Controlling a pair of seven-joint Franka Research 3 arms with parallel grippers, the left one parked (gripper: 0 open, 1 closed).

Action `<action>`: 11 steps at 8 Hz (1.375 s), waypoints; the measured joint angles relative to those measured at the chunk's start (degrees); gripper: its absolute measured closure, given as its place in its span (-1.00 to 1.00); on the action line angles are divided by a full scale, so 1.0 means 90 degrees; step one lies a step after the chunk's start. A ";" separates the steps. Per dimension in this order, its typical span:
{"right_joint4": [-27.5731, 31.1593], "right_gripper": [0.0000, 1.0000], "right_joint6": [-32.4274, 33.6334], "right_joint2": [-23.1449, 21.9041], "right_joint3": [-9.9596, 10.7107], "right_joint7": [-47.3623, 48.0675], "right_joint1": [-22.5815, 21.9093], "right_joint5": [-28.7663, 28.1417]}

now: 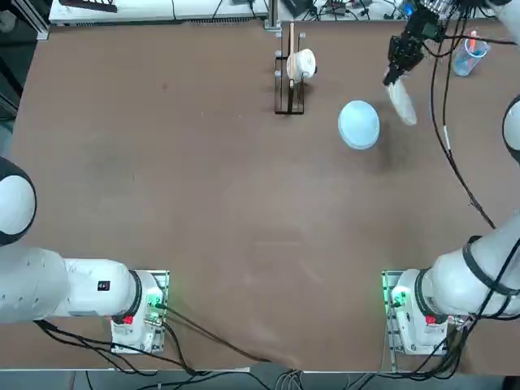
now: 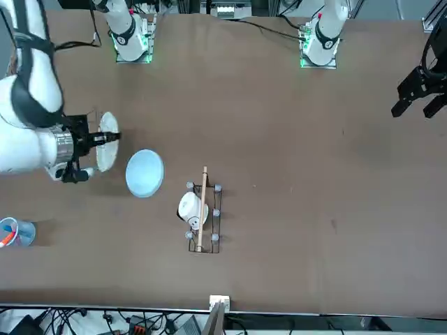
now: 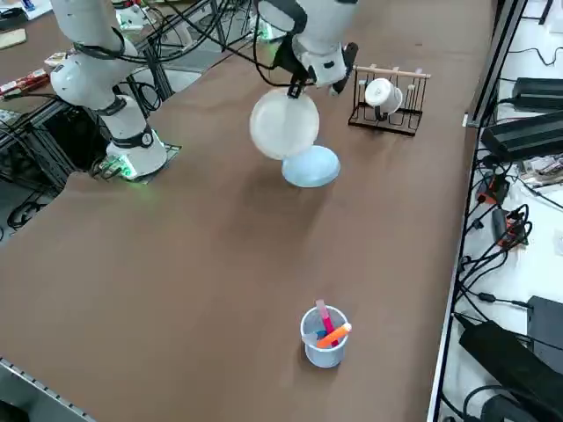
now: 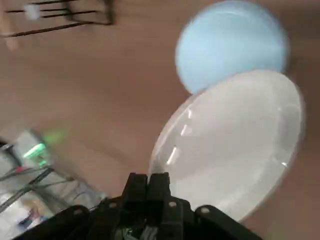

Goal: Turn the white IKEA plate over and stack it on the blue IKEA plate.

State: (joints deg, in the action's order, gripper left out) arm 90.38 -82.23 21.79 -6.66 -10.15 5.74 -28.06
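Observation:
My right gripper (image 1: 393, 80) (image 2: 112, 137) (image 3: 297, 87) (image 4: 148, 181) is shut on the rim of the white IKEA plate (image 1: 402, 103) (image 2: 107, 151) (image 3: 283, 125) (image 4: 235, 150). It holds the plate in the air, tilted steeply on edge. The blue IKEA plate (image 1: 358, 124) (image 2: 144, 173) (image 3: 310, 166) (image 4: 227, 42) lies flat on the brown table, just beside and below the white plate. In the top view the white plate hangs to the right of the blue one.
A black wire rack (image 1: 289, 81) (image 2: 203, 216) (image 3: 385, 102) with a wooden rail holds a small white cup (image 1: 304, 63). A clear blue-tinted cup (image 1: 468, 55) (image 2: 17, 232) (image 3: 324, 336) with coloured sticks stands near the table's far right edge.

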 joint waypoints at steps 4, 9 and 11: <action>0.0590 0.96 0.0204 0.0402 0.0030 -0.3180 0.0420 -0.2048; 0.0763 0.96 0.0973 0.1953 0.0061 -0.7454 0.0807 -0.3397; 0.0743 0.96 0.1355 0.2127 0.0069 -0.8081 0.1127 -0.3473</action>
State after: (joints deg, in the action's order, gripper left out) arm 97.07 -70.03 40.93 -6.04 -82.88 15.88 -59.32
